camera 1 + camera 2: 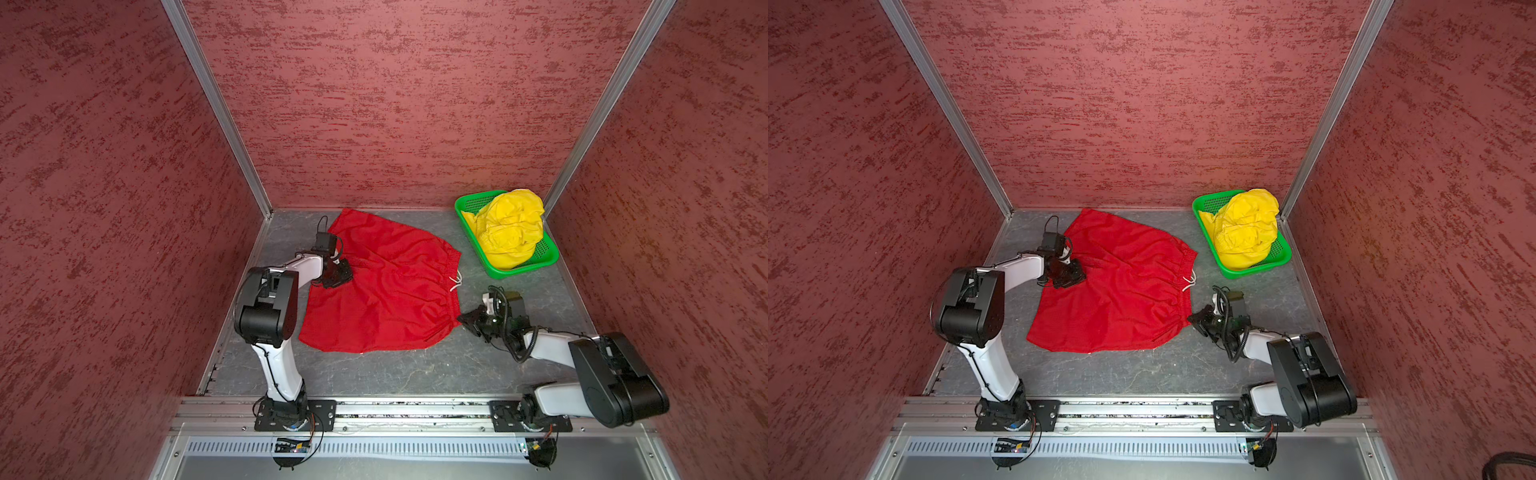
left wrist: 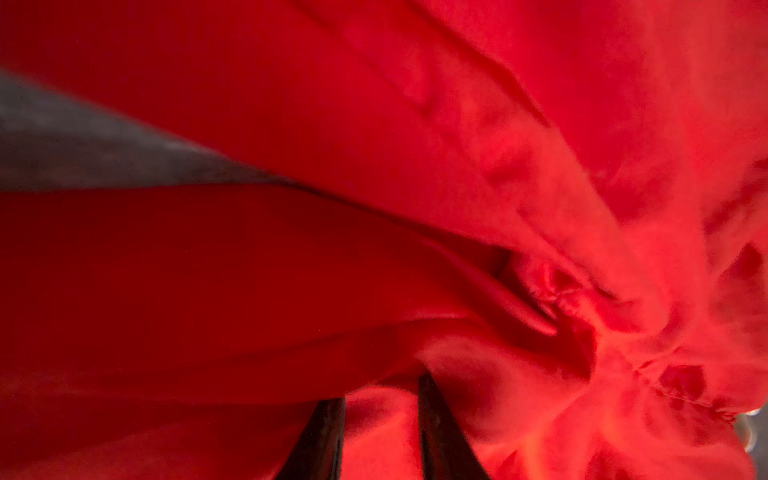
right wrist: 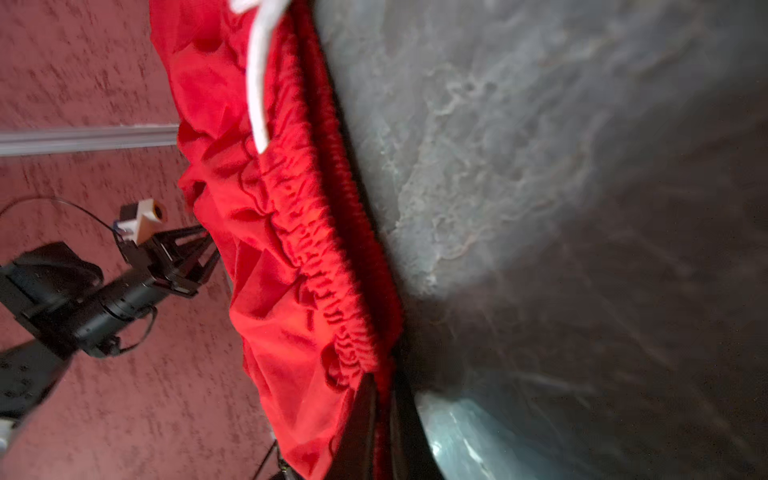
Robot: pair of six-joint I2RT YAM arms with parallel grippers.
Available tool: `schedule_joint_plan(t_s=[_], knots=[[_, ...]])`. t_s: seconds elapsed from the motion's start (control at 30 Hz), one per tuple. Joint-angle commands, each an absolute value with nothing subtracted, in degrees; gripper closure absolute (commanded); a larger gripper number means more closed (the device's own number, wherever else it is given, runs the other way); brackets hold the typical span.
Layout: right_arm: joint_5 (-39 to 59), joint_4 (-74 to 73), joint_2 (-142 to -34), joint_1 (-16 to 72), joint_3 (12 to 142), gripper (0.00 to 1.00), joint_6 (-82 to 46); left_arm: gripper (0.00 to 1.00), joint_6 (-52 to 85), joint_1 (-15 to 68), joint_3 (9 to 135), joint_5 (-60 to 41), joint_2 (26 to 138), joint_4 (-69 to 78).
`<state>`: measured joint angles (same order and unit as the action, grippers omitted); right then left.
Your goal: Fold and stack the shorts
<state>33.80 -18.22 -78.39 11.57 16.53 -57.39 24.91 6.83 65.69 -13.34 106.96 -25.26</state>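
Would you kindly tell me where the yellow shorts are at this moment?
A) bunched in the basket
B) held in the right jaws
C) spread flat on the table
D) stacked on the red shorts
A: the yellow shorts sit bunched in the basket in the far right corner, apart from the red shorts.

A robot lab booth: red panel walls (image 1: 374, 104), aluminium base rail (image 1: 415, 410).
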Motion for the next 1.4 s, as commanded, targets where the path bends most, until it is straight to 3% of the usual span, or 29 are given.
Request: schedule_joint_plan(t_s=[0.0,0.17,0.4,0.63,0.9,1.03,1.17,1.23,1.37], knots=[[32.66,-20.88,-75.35,12.32,16.11,1.00,-59.12,0.57,24.02,7.03,65.05,-12.03,102.22,-29.59],[31.32,-16.60,-69.81,13.38,17.47,1.00,-58.93,0.50,20.64,9.43,63.05,-13.38,91.29,-29.41],[29.98,-10.87,-66.02,15.56,22.58,1.00,-57.93,0.48,8.85,27.00,59.65,-17.12,81.37,-16.90],[29.39,-9.14,-65.31,17.35,25.21,1.00,-57.48,0.42,-2.31,45.64,63.91,-15.30,91.73,-11.00],[29.66,-9.14,-64.87,17.84,25.93,1.00,-57.56,0.40,-3.88,52.26,73.29,-15.34,105.20,-14.04],[29.30,-9.05,-64.60,17.84,25.93,1.00,-57.57,0.52,-3.17,52.96,73.53,-14.52,106.60,-13.84],[28.68,-7.86,-64.00,17.84,25.93,0.99,-57.25,0.80,-2.68,52.58,72.38,-13.84,106.18,-13.74],[28.42,-6.89,-63.64,17.69,25.63,0.80,-57.45,0.88,-2.53,52.30,71.18,-14.02,105.56,-12.72],[29.86,-8.75,-62.52,17.16,22.22,0.46,-60.89,0.89,-3.20,52.03,69.20,-15.28,104.50,-10.25]])
